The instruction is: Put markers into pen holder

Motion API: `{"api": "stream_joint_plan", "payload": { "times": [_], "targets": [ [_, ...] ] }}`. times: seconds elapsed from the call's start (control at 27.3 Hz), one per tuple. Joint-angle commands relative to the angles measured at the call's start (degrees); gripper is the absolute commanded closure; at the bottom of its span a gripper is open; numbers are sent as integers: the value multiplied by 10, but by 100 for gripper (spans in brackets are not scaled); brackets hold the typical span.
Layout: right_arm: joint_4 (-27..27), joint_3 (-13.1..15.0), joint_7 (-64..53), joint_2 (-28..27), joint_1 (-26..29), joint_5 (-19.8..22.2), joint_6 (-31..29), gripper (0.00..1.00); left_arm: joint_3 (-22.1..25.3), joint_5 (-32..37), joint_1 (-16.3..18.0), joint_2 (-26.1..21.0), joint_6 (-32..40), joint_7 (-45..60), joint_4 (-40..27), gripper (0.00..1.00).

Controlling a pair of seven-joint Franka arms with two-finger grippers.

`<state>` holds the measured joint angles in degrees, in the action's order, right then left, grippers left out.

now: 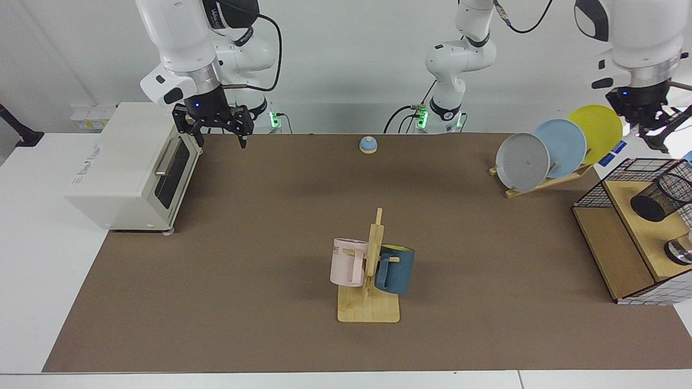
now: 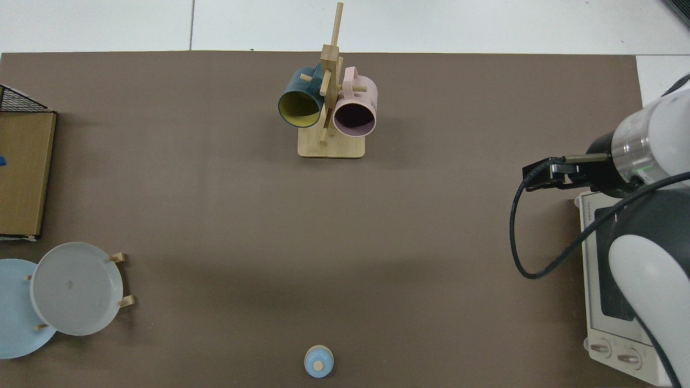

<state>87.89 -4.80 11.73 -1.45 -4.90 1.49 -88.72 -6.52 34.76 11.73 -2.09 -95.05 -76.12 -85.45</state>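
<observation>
Facing view: at upper right the left gripper (image 1: 646, 128) hangs above a wire basket (image 1: 611, 178), jaws pinching the slim white marker (image 1: 615, 151), its blue cap slanting down. The black mesh cylindrical holder (image 1: 659, 199) lies tilted at far right. At upper left the right gripper (image 1: 213, 127) waits beside a boxy oven (image 1: 130, 167), jaws spread.

Top view: only a blue sliver of the marker (image 2: 1, 160) shows at the left edge; the brown matte table (image 2: 345, 242) fills the frame.

Tabletop (image 1: 243, 216) layout, facing view.
Mug rack (image 1: 369, 281) sitting centre; oven (image 1: 130, 165) lying at view-left; plate rack (image 1: 557, 154) and pen holder (image 1: 660, 199) standing at view-right.
</observation>
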Motion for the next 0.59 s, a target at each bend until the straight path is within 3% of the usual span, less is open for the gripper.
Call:
{"api": "stream_joint_plan", "payload": {
  "times": [0.0,0.18,0.44,0.55],
  "targets": [
    [12,-7,-15,9,10,-3,10,0,-4,44,46,-21,-47,-100,26,100],
    [20,-7,-8,15,9,-3,12,0,-4,101,54,-44,-60,-105,26,100],
    [25,-7,17,20,9,-3,13,0,-4,113,125,-63,-153,-187,20,100],
    [25,-7,19,20,8,-3,9,0,-4,116,138,-70,-163,-199,20,100]
  ]
}}
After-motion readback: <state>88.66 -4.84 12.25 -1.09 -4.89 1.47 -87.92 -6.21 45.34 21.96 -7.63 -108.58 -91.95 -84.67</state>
